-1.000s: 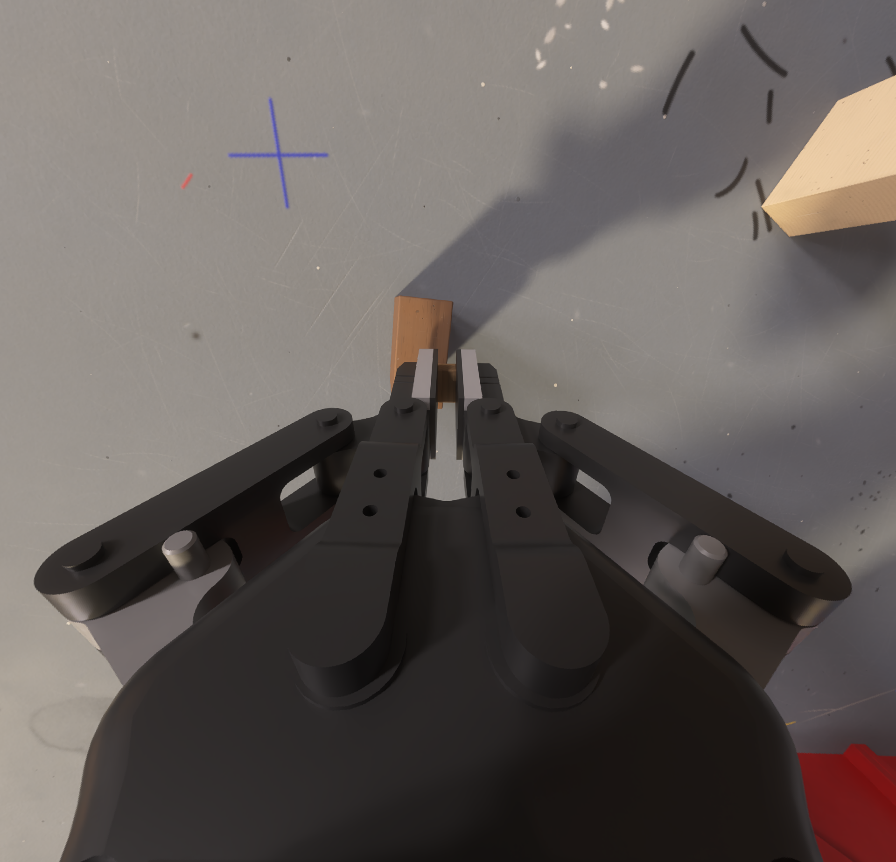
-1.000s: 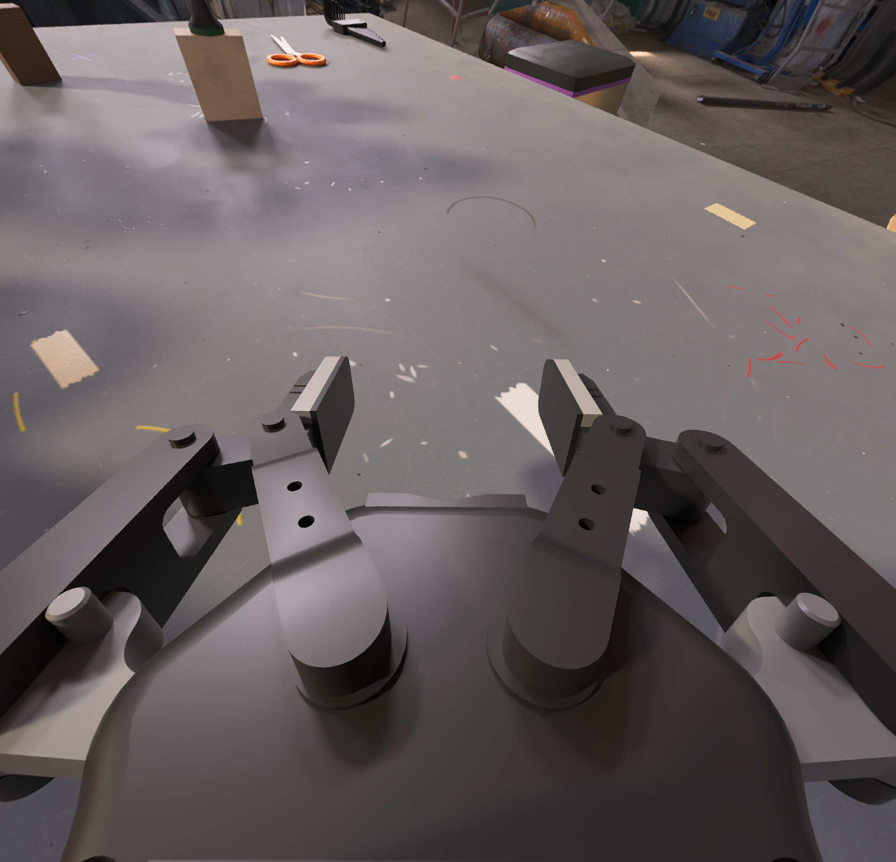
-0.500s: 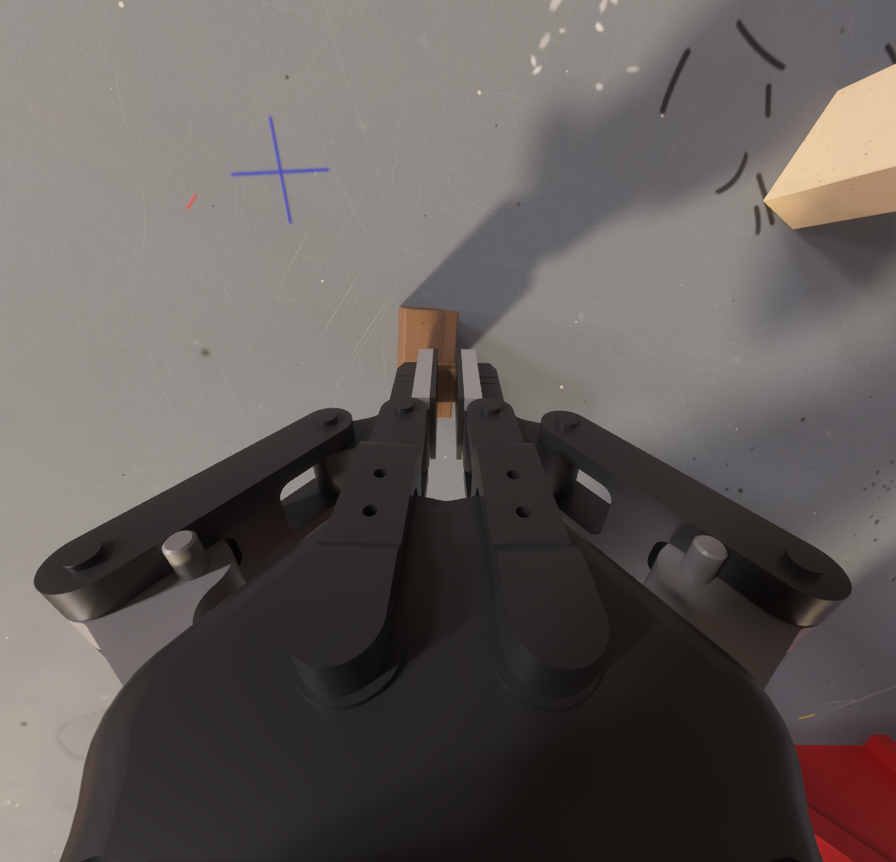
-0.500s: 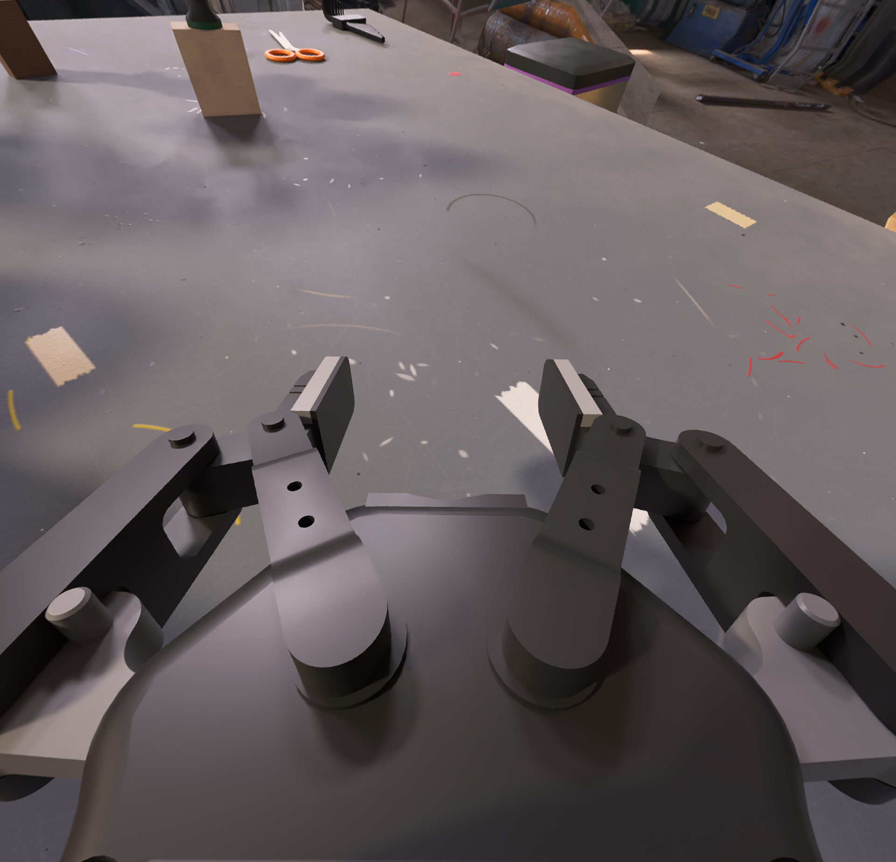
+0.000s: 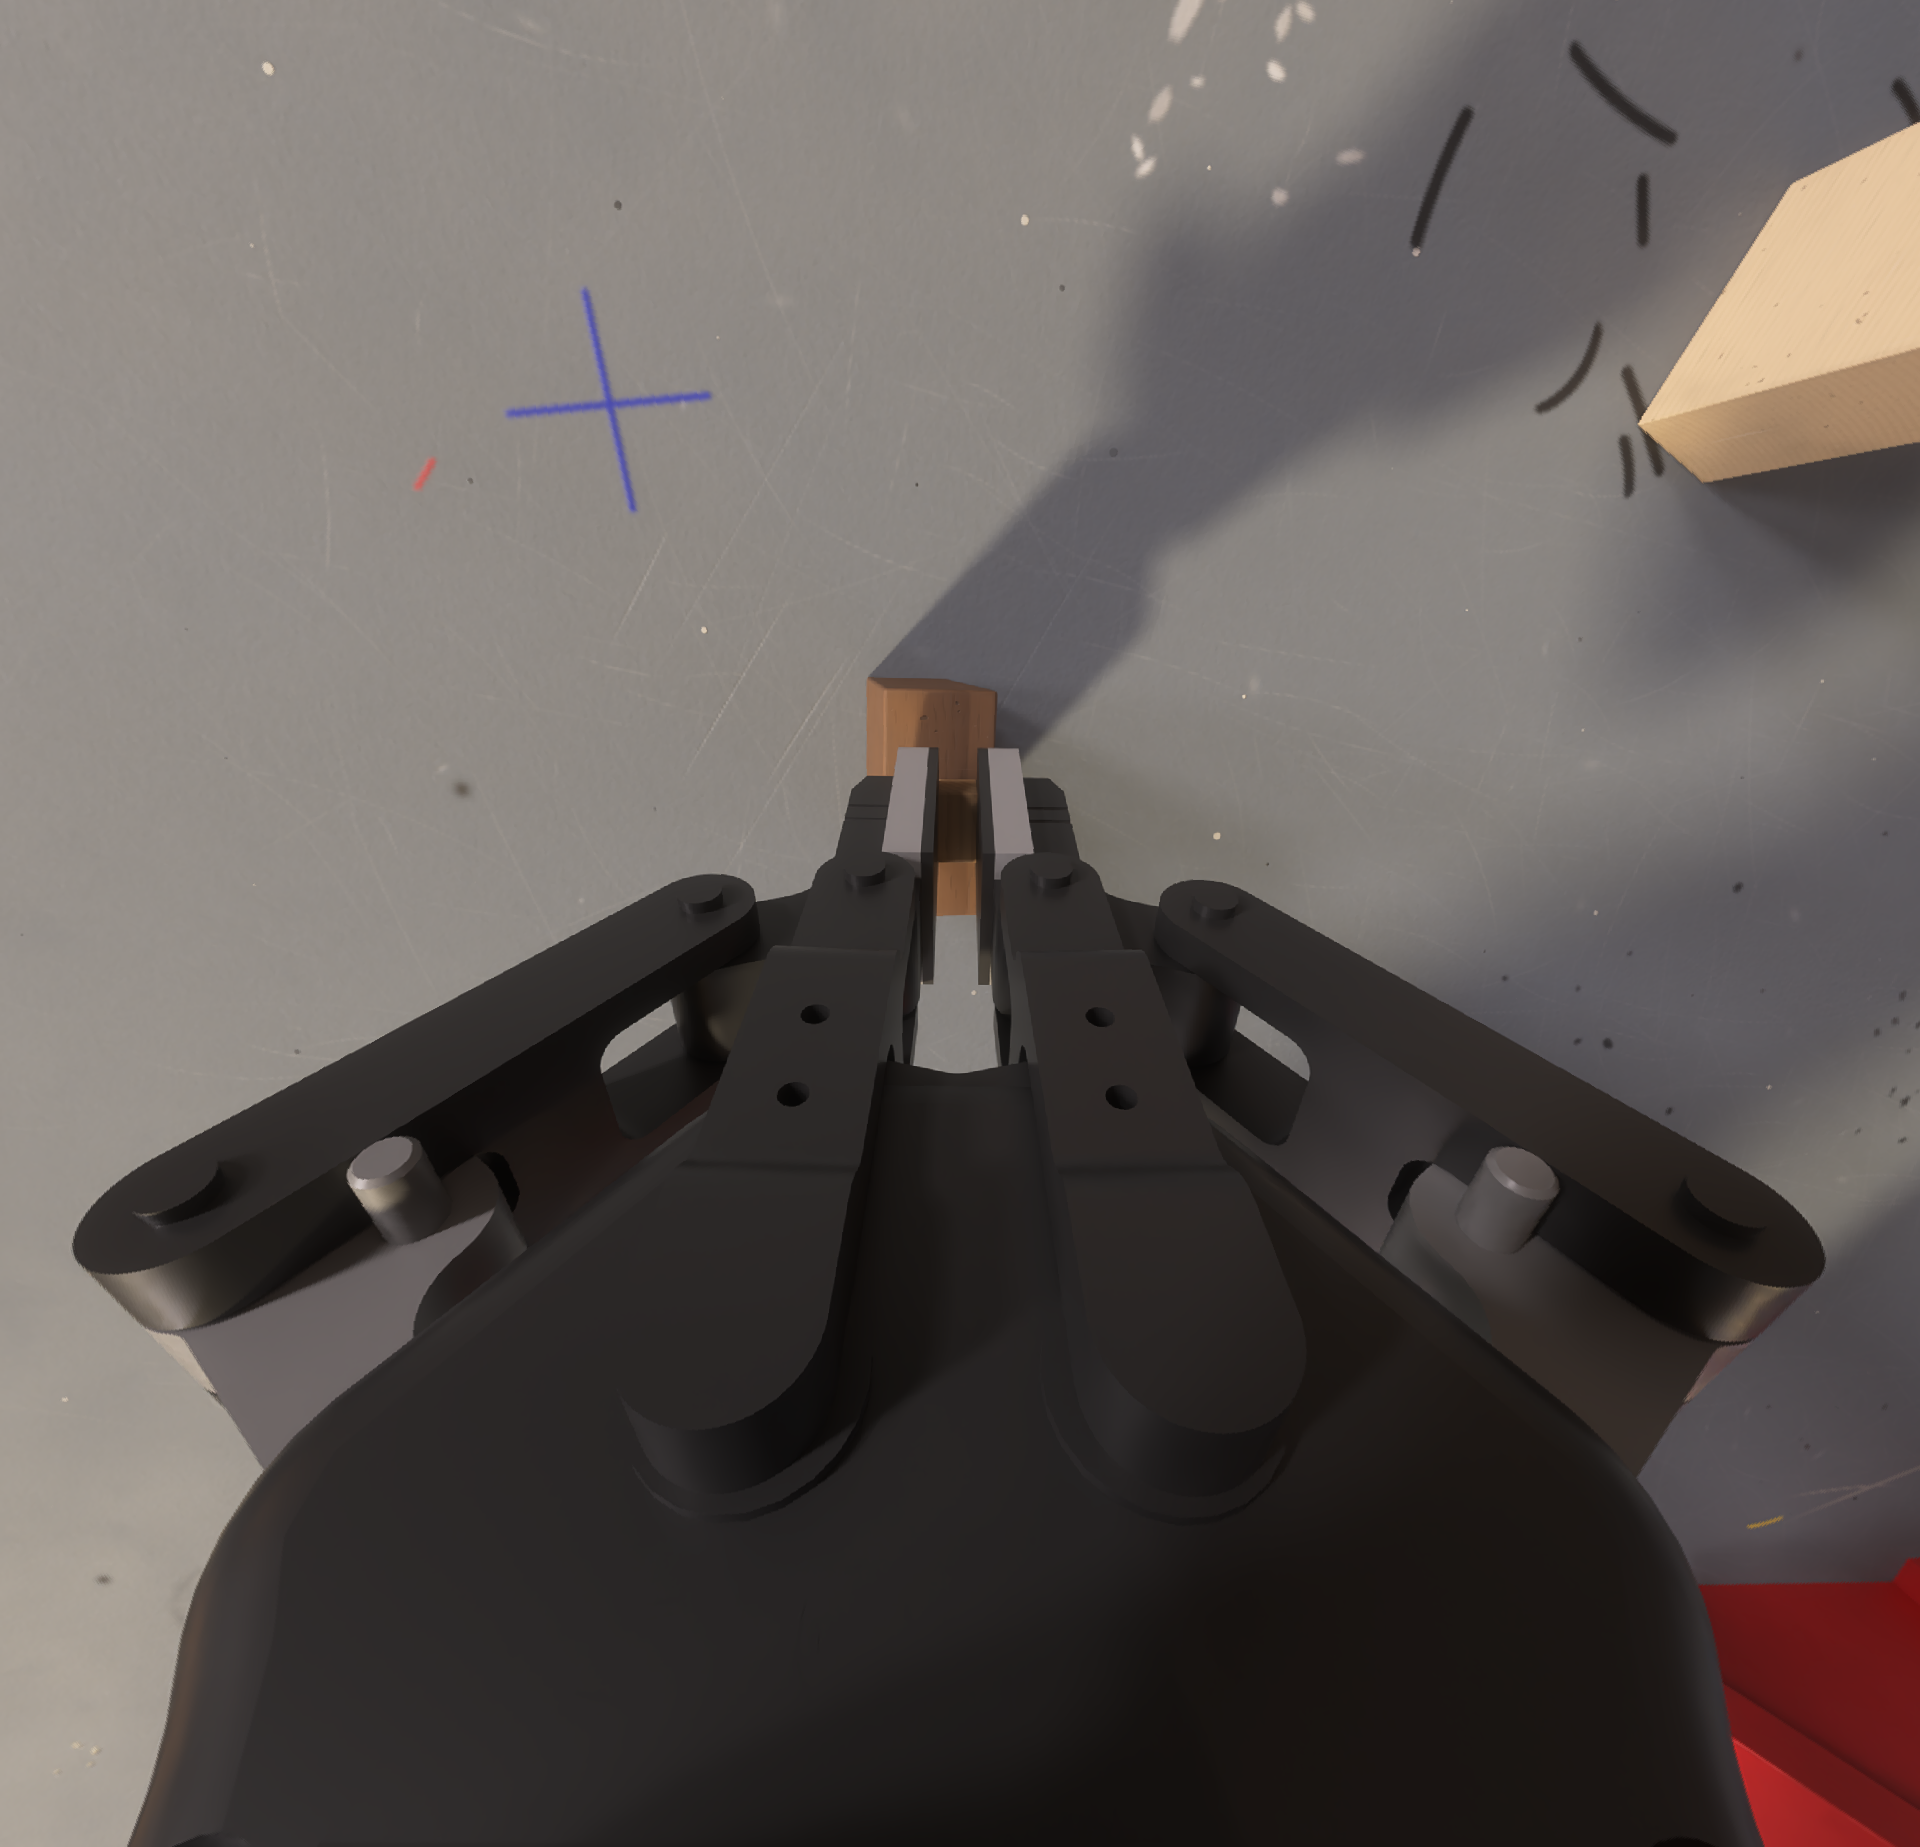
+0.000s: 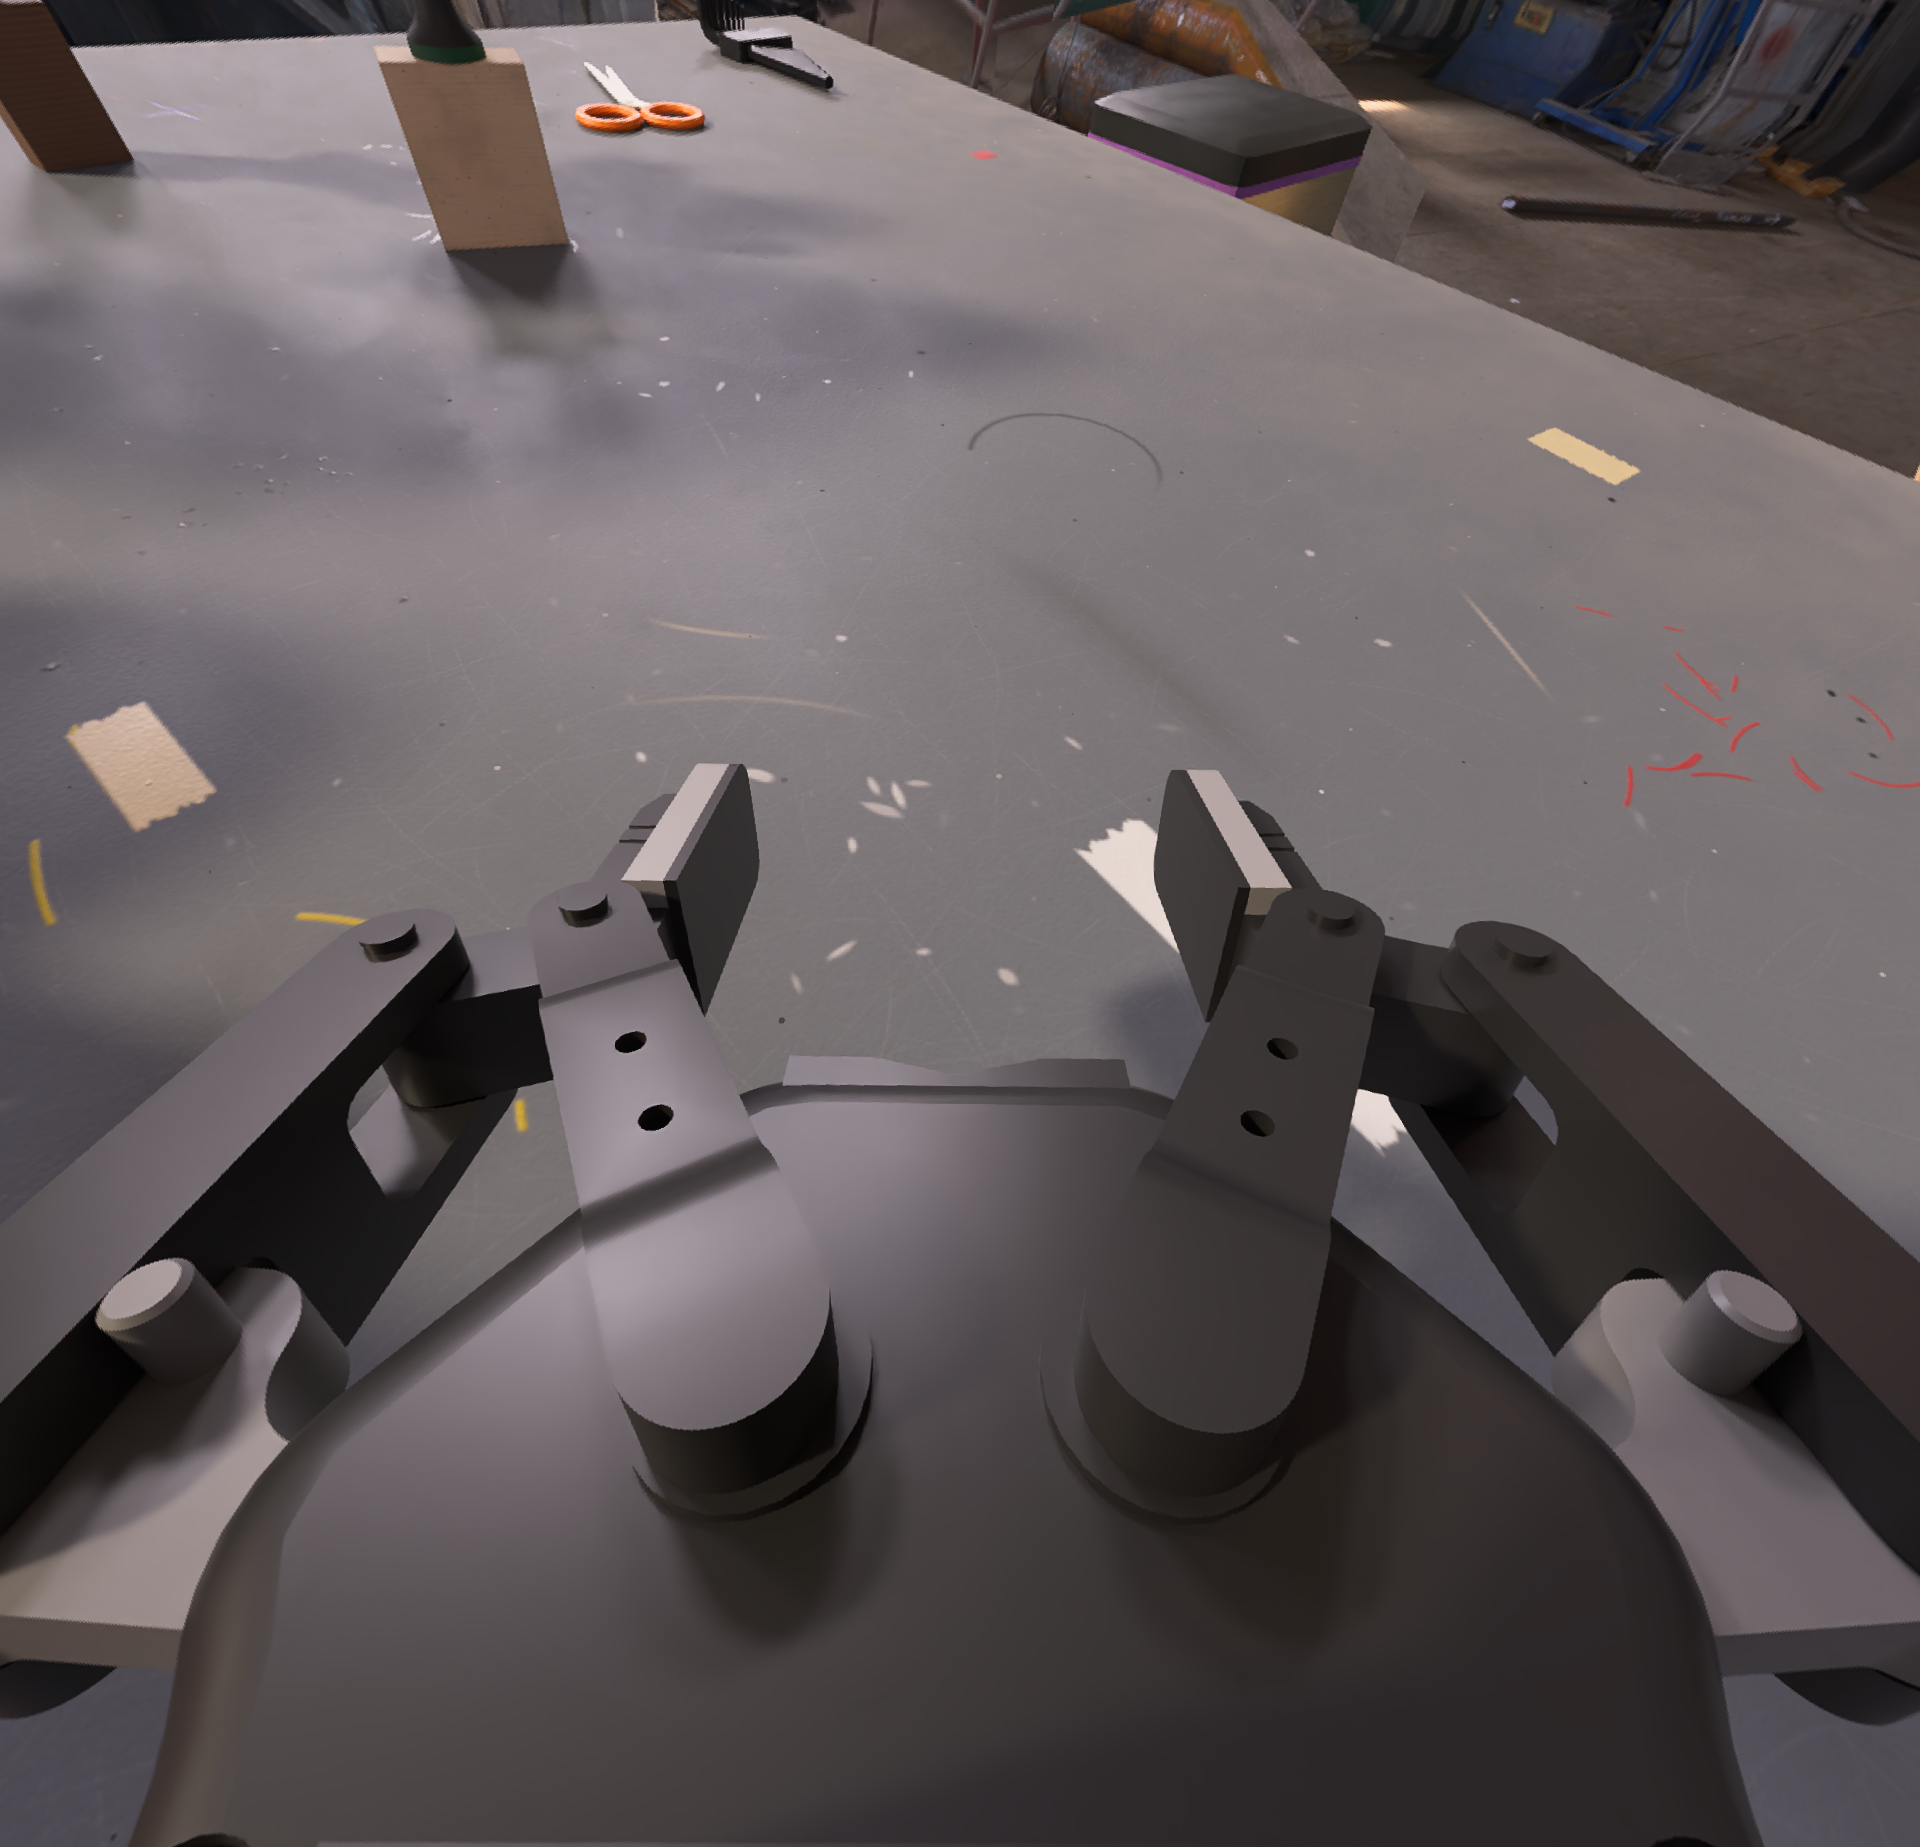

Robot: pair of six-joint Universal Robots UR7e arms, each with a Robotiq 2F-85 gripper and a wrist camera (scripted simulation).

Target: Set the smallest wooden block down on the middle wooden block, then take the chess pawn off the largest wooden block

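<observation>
Pinching the smallest wooden block (image 5: 932, 725), that little piece, between the 2 fingers of the left gripper (image 5: 958, 798), jaws squeezed in tight on it, looking straight down at the grey table (image 5: 312, 654) with a shadow stretching off behind. Sitting off to the upper right, well apart, a pale wooden block (image 5: 1813, 327) cut off by the edge, next to black curved marks (image 5: 1439, 176); blue cross (image 5: 608, 402) drawn to the upper left, red thing (image 5: 1829, 1714) poking in at the bottom right corner. Hanging low over bare table, the right gripper (image 6: 956, 841) with jaws spread wide, gripping nothing. Way off, standing upright on top of the largest wooden block (image 6: 473, 150), the chess pawn (image 6: 434, 10), dark with a green base. Standing left of that, apart, a darker brown middle wooden block (image 6: 52, 88). Lying beyond, orange scissors (image 6: 636, 112) and a black comb (image 6: 764, 31).
</observation>
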